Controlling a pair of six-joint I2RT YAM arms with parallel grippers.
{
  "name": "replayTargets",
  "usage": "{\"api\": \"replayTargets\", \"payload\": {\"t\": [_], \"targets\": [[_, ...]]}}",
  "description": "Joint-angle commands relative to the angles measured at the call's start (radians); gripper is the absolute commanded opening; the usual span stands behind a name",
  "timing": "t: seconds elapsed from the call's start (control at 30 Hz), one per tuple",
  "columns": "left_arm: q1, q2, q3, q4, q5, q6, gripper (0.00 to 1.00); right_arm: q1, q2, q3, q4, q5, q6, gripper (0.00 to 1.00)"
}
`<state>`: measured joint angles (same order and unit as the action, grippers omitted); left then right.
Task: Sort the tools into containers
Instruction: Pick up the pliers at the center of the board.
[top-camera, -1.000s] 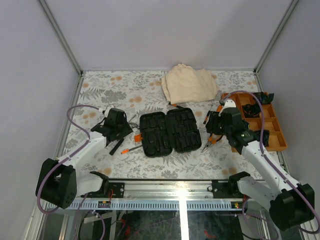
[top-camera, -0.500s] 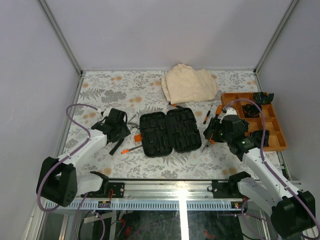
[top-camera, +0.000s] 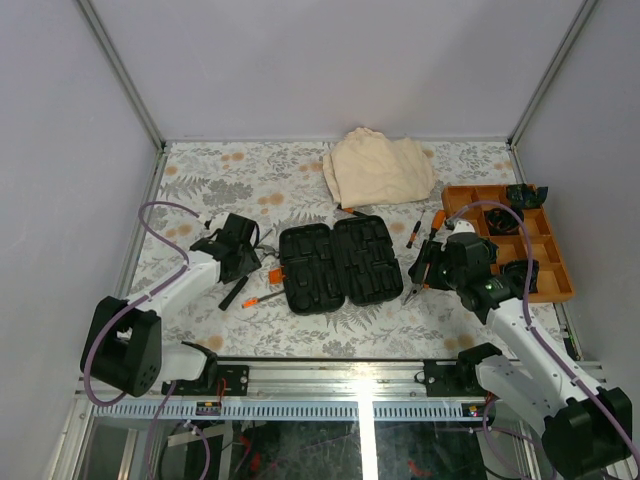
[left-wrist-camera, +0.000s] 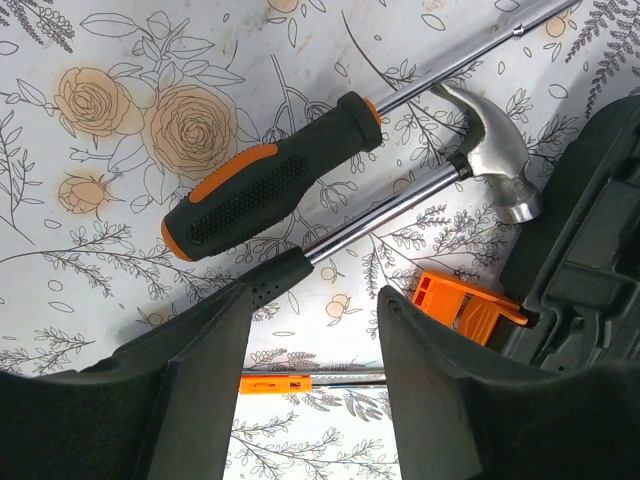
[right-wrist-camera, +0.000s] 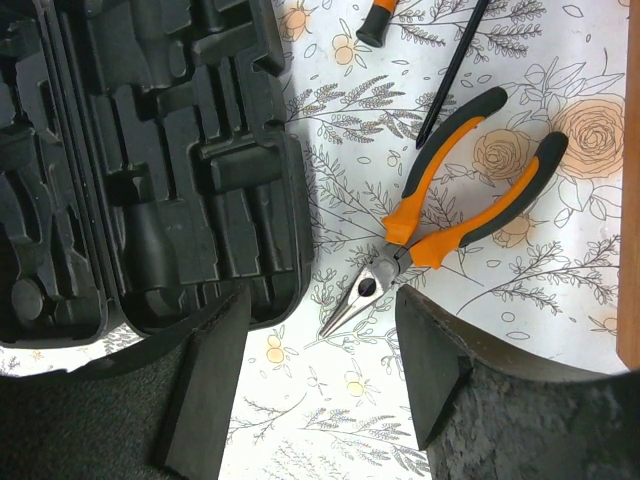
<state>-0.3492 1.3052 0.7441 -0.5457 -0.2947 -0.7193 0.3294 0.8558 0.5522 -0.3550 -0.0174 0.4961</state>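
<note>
Hardly started, judging by the case (top-camera: 340, 263): open flat at the middle of the worktop (top-camera: 200, 180), toward the near edge, with bare moulded slots in both halves. Left to do, then, nearly everything. Off the case's left side: a hammer (left-wrist-camera: 400, 205), a thick screwdriver (left-wrist-camera: 270, 180) in black and orange just beside it, a thin driver (left-wrist-camera: 275, 383) with an orange handle nearer the front. Off the right side: orange-handled pliers (right-wrist-camera: 450, 215), nose toward the case, plus a slim screwdriver (right-wrist-camera: 452, 70) and the butt of another a little farther back. By the right edge, an orange tray (top-camera: 548, 272) with a few black pieces; at the back, a beige cloth (top-camera: 378, 168), no part of the job

Left arm reaching forward and inward from its base, wrist bent down, left tool (left-wrist-camera: 312, 320) low over the end of the hammer's black grip, jaws moderately wide and holding nothing. Right arm stretched forward and angled toward the case, right tool (right-wrist-camera: 320, 320) pointing down above the pliers' nose, jaws wide, likewise empty. Likely next, as a guess: closing on hammer and pliers
</note>
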Motion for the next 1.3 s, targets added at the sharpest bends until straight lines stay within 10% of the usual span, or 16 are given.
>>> {"api": "replayTargets", "payload": {"t": [0.0,1.27], "targets": [[-0.01,-0.007,0.008,0.03,-0.027,0.013,0.53,0.006,-0.011,0.034,-0.006,0.016,0.025,0.67],[-0.014,0.189,0.003,0.103,-0.092,0.035,0.51,0.005,0.2,0.089,0.06,-0.058,-0.094,0.69]]}}
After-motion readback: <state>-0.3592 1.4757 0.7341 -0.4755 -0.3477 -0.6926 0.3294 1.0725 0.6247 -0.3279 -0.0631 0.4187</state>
